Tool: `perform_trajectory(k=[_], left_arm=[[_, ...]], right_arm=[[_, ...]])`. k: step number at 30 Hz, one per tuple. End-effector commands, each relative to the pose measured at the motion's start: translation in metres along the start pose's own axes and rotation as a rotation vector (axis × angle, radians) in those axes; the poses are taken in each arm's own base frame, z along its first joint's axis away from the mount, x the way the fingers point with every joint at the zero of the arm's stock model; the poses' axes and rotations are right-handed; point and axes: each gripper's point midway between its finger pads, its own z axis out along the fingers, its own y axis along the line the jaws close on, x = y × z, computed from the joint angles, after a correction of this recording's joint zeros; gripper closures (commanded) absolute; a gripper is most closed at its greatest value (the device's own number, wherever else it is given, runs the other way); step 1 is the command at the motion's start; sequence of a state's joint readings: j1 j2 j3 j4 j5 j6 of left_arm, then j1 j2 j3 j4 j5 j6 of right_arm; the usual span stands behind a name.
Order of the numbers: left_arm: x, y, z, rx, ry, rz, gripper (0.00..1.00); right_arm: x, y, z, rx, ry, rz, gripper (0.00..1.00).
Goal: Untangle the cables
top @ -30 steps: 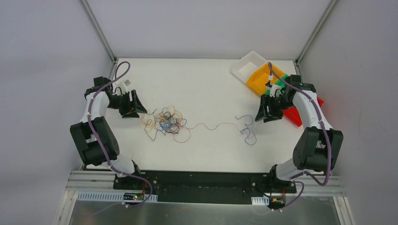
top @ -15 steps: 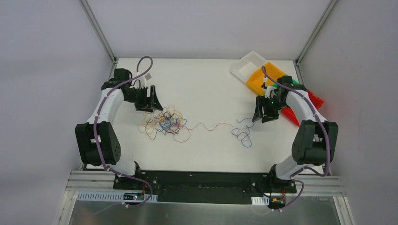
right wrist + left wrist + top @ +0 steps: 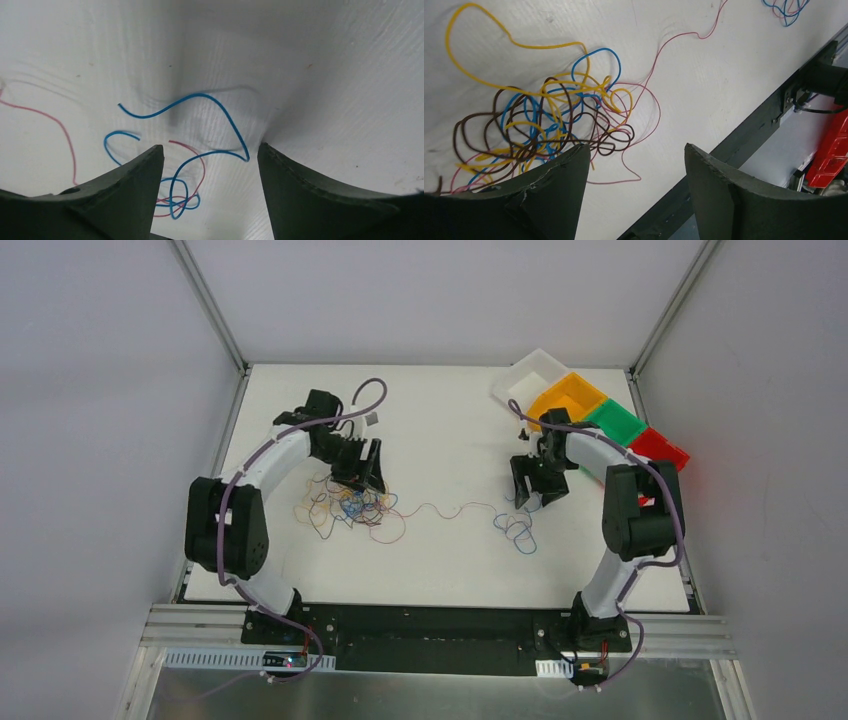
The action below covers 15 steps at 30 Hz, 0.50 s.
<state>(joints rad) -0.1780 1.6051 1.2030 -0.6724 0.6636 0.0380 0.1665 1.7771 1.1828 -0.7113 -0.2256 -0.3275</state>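
A tangled bunch of thin cables point(image 3: 348, 506) in yellow, blue, brown and pink lies left of centre on the white table point(image 3: 440, 420). In the left wrist view the bunch point(image 3: 544, 120) fills the upper left. A pink wire point(image 3: 450, 508) runs from it to a small blue and pink loop cluster point(image 3: 517, 530), which shows in the right wrist view point(image 3: 180, 165). My left gripper point(image 3: 368, 478) is open and empty, over the bunch's far edge. My right gripper point(image 3: 530, 495) is open and empty, just beyond the small cluster.
A clear tray point(image 3: 530, 380) and orange point(image 3: 568, 400), green point(image 3: 615, 422) and red point(image 3: 660, 448) bins stand in a row at the back right. A black rail point(image 3: 420, 625) runs along the table's near edge.
Both arms have swung inward: the left gripper moved right to the big bunch, the right gripper moved left and nearer to the small cluster. The small cluster has shifted slightly left.
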Motion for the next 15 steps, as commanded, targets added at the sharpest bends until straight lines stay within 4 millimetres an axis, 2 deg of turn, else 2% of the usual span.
perform_trajectory(k=[1,3,5,8,11,13,15], left_arm=[[0.002,0.005,0.022,-0.041,0.053,-0.009,0.30],[0.007,0.013,0.031,-0.060,0.085,-0.032,0.31],[0.014,0.027,0.039,-0.102,0.119,-0.052,0.34],[0.024,0.052,0.046,-0.186,0.167,-0.080,0.50],[0.031,0.071,0.046,-0.221,0.190,-0.132,0.65],[0.034,0.082,0.043,-0.238,0.199,-0.151,0.75],[0.037,0.091,0.040,-0.260,0.205,-0.151,0.80]], right_arm=[[0.004,-0.018,0.011,0.124,0.037,-0.058,0.29],[0.009,-0.021,0.011,0.143,0.060,-0.070,0.30],[0.017,-0.024,0.010,0.155,0.090,-0.092,0.38],[0.028,-0.030,0.003,0.159,0.133,-0.109,0.69],[0.029,-0.033,-0.015,0.144,0.134,-0.102,0.99],[0.022,-0.042,-0.033,0.152,0.106,-0.097,1.00],[0.011,-0.054,-0.057,0.168,0.050,-0.098,1.00]])
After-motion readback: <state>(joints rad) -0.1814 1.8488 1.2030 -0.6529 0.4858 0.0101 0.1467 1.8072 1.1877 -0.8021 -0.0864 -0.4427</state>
